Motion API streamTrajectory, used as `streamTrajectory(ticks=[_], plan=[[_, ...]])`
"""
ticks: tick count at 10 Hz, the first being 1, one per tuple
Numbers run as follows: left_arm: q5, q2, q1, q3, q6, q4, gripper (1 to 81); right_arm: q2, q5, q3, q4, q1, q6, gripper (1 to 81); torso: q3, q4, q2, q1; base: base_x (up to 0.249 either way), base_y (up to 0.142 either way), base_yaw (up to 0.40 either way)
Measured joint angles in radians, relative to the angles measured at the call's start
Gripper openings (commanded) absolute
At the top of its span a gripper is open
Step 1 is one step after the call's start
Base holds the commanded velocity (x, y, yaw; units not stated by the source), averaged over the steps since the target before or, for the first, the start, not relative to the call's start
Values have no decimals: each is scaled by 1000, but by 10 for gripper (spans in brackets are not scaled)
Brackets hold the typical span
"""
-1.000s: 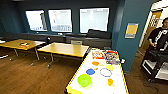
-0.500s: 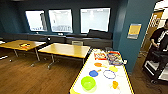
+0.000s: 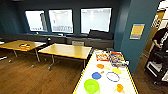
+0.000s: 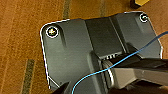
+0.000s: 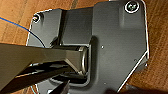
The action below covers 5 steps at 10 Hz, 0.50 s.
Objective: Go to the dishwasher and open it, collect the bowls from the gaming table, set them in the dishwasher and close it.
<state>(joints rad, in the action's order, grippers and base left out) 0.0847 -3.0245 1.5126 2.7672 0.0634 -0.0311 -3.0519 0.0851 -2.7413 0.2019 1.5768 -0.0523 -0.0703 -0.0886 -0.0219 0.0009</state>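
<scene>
The gaming table [image 3: 80, 83], white-topped with yellow edges and printed coloured circles, runs away from me at the lower right of the head view. On its near end stands the large lime-green bowl [image 3: 91, 85]. The small orange bowl [image 3: 120, 87] sits to its right, apart from it. The dishwasher is out of view. Both wrist views look past the robot's own dark plate onto wooden floor [image 4: 20, 37], [image 5: 15, 10].
Two wooden tables [image 3: 66, 50], [image 3: 21, 45] stand left of the gaming table, before a dark bench under the windows. Game boxes [image 3: 110, 58] lie on its far end. A person [image 3: 160, 37] stands by a dark cart [image 3: 156, 66] at the right, past a blue wall.
The whole head picture has shifted slightly as the camera moved. The gaming table now sits a little lower and nearer. The bowls have kept their places on it.
</scene>
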Motion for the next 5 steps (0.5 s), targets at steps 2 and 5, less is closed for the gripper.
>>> streamTrajectory(ticks=[2,5], plan=[[2,3,-3,0,0,0,811,-2,1,0,0,-4,0,811,0,0,0,1,50,0,0],[6,-1,-10,0,0,0,811,0,1,1,0,-2,0,811,0,0,1,1,0,0,0]])
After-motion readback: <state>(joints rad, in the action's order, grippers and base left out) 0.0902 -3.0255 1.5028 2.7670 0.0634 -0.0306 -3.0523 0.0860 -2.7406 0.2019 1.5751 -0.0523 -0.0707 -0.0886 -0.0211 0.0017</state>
